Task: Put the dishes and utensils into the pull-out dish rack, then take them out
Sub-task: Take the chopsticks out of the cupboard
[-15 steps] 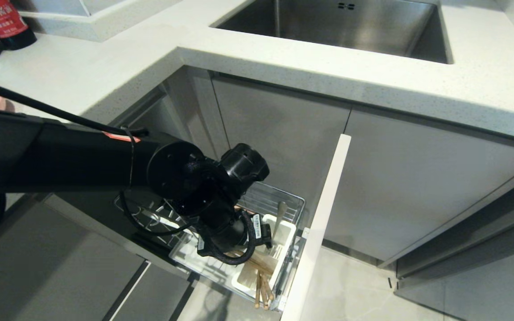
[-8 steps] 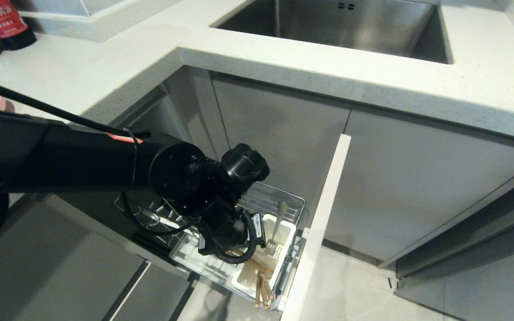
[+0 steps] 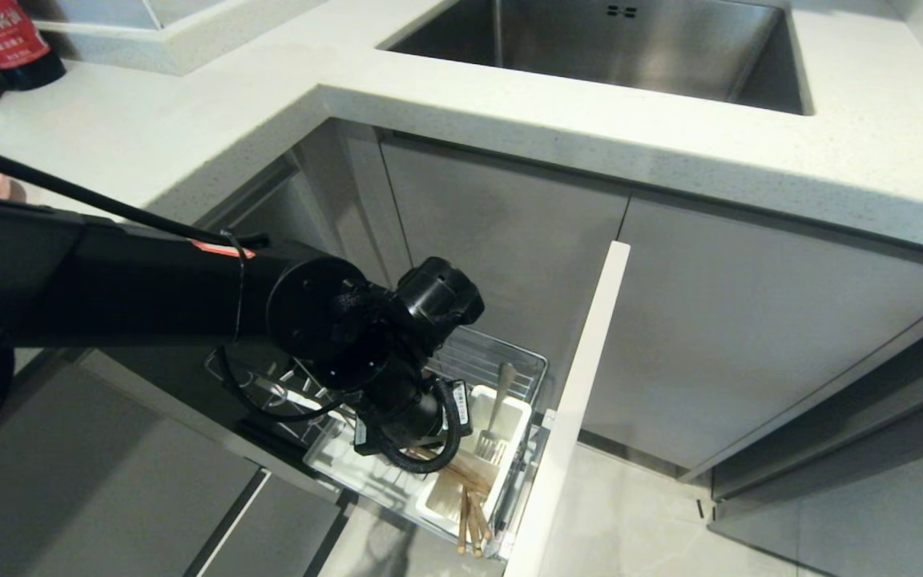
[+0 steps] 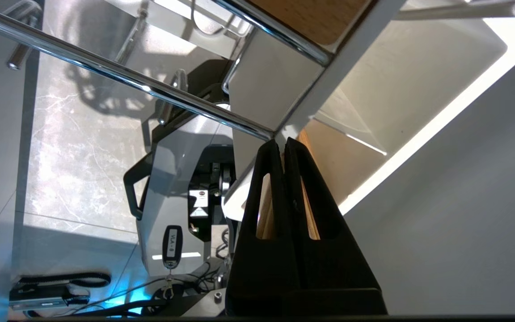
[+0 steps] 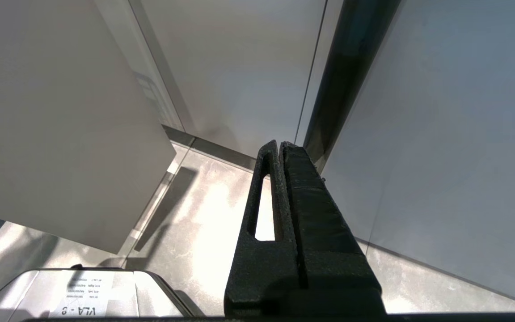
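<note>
Now that the left claw (image 4: 280,147) has snapped shut inside the utensil box (image 3: 481,449) of the pull-out dish rack (image 3: 509,365), it shows no chopsticks between its fingers: they lie behind it.

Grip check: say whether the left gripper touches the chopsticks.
Cannot tell: the left wrist view shows the chopsticks behind the shut left gripper, contact hidden.

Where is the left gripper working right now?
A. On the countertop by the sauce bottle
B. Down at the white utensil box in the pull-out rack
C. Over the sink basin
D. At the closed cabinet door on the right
B: in the head view the left gripper reaches down into the white utensil box of the pull-out dish rack, beside the wooden chopsticks.
</note>
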`<state>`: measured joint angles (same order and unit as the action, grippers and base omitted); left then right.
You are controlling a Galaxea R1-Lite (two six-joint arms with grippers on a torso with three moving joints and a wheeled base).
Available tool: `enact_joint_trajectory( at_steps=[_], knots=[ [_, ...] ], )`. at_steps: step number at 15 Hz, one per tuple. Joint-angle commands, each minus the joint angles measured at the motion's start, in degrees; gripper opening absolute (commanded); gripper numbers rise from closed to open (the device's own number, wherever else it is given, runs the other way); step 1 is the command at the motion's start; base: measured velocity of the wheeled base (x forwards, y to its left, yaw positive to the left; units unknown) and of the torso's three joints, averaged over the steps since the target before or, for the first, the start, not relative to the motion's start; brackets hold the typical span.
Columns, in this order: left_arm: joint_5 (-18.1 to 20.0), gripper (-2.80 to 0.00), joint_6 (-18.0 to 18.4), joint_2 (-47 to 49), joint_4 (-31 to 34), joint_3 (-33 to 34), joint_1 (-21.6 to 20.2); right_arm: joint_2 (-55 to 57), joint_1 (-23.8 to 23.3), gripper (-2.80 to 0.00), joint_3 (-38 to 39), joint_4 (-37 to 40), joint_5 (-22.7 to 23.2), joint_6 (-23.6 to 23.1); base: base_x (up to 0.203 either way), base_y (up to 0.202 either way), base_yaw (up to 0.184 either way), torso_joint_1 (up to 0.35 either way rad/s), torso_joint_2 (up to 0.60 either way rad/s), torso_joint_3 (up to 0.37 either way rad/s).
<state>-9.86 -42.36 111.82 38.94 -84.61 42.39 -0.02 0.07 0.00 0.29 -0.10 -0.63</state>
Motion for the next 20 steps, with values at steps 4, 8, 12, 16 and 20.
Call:
enact_joint_trajectory(
  at_steps=[4,8,12,16,20],
  knots=[
    [0.10,-2.80,-0.34,-1.08,0.40,0.06,0.37,0.02,0.01,-2.80,0.00,0.06,0.01,0.02,0.000,0.000,0.000,0.000,0.00,0.000],
    [-0.10,-2.80,-1.37,-5.56,1.93,-0.01,1.93,0.02,0.01,-2.80,0.00,0.03,0.01,-0.06,0.000,0.000,0.000,0.000,0.00,0.000],
    [-3.77,-2.80,-1.23,-7.59,2.11,0.22,2.09,0.02,0.01,-2.80,0.00,-0.03,0.01,-0.05,0.000,0.000,0.000,0.000,0.00,0.000],
    [-5.12,0.00,-1.41,-7.23,2.18,1.21,2.08,0.02,0.01,-2.80,0.00,0.06,0.01,-0.07,0.000,0.000,0.000,0.000,0.00,0.000],
    [-4.57,0.00,-1.41,-6.44,2.20,1.63,2.09,0.02,0.01,-2.80,0.00,-0.01,0.01,-0.03,0.000,0.000,0.000,0.000,0.00,0.000]
  ],
)
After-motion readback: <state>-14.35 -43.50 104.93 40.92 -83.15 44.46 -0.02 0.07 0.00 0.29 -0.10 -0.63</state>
